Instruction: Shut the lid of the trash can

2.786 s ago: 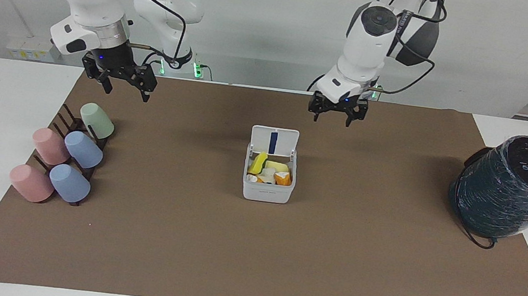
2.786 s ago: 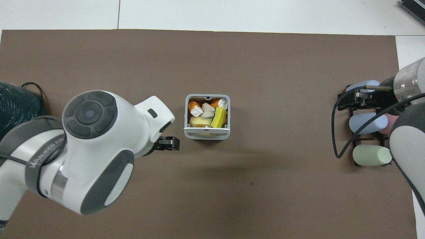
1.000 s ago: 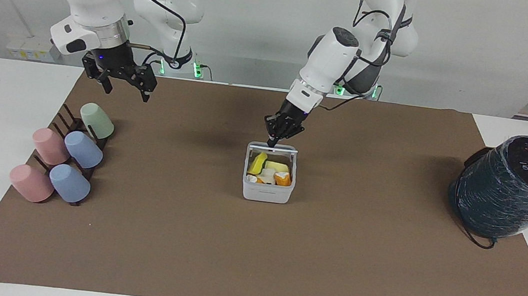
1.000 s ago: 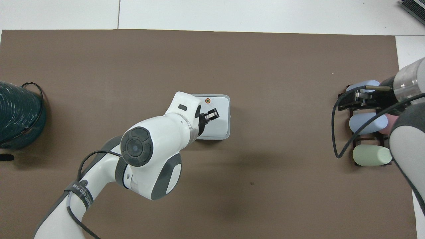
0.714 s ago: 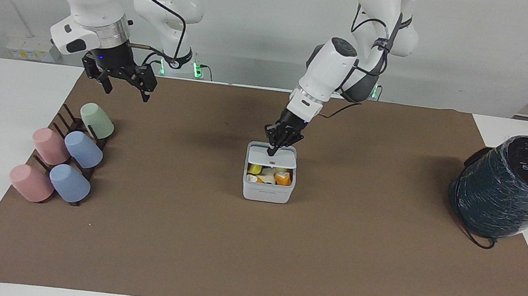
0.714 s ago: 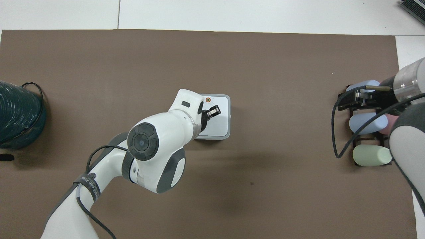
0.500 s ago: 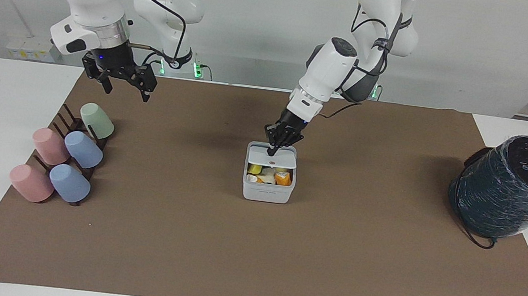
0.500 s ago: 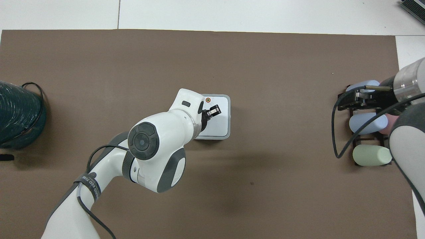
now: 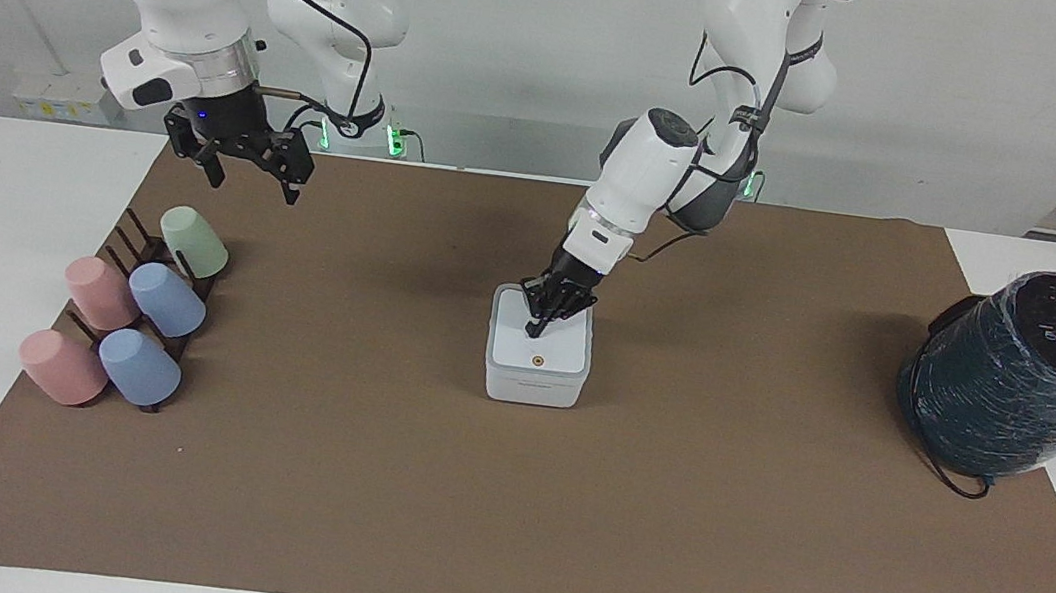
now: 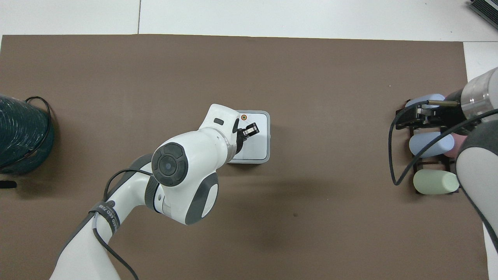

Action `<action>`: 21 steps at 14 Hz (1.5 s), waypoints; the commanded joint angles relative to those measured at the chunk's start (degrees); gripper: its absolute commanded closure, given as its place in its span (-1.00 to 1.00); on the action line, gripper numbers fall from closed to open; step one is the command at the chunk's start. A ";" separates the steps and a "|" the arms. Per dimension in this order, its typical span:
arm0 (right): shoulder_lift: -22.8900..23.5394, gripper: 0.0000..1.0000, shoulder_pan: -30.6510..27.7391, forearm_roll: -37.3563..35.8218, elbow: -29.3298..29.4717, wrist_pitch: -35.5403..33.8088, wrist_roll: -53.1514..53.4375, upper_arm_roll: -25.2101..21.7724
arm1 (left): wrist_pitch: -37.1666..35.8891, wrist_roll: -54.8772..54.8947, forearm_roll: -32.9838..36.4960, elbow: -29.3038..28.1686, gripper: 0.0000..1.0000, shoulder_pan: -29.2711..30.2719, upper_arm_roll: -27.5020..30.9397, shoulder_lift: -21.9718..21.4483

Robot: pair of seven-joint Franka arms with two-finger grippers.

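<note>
The small white trash can [image 9: 534, 388] stands in the middle of the brown mat. Its lid [image 9: 557, 350] lies flat on top of it, with the orange dot facing up, and hides the contents. In the overhead view the lid [image 10: 258, 142] covers the whole can. My left gripper [image 9: 535, 326] is shut, and its tips press on the lid at the part farther from the robots. It also shows in the overhead view [image 10: 251, 130]. My right gripper [image 9: 249, 170] is open and empty; it waits in the air over the mat's edge by the cup rack.
A large dark teal cylinder [image 9: 1021, 382] with a cable stands at the left arm's end of the table. A dark rack with several pastel cups [image 9: 129, 308] sits at the right arm's end. The brown mat [image 9: 501, 515] covers most of the table.
The lid has swung from upright to half shut and now lies flat on the can. My left gripper came over from the side and went down with it. The right arm has not moved.
</note>
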 commanded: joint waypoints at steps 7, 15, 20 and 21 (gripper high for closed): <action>-0.16 -1.00 -0.58 0.42 -0.08 -0.10 -1.15 0.21 | -30.18 2.14 1.49 18.73 0.99 11.42 0.26 1.68; -0.16 -1.00 -0.58 0.42 -0.08 -0.18 -1.15 0.21 | -54.30 30.94 9.84 26.32 0.91 28.48 0.35 -1.91; -0.16 -1.00 -0.58 0.34 -0.08 -0.18 -1.15 0.21 | -59.67 35.55 16.79 26.15 0.17 31.39 0.52 -6.83; -0.16 -1.00 -0.58 0.42 -0.08 -0.10 -1.15 0.21 | -59.76 35.55 16.79 26.06 -0.15 31.48 0.96 -7.54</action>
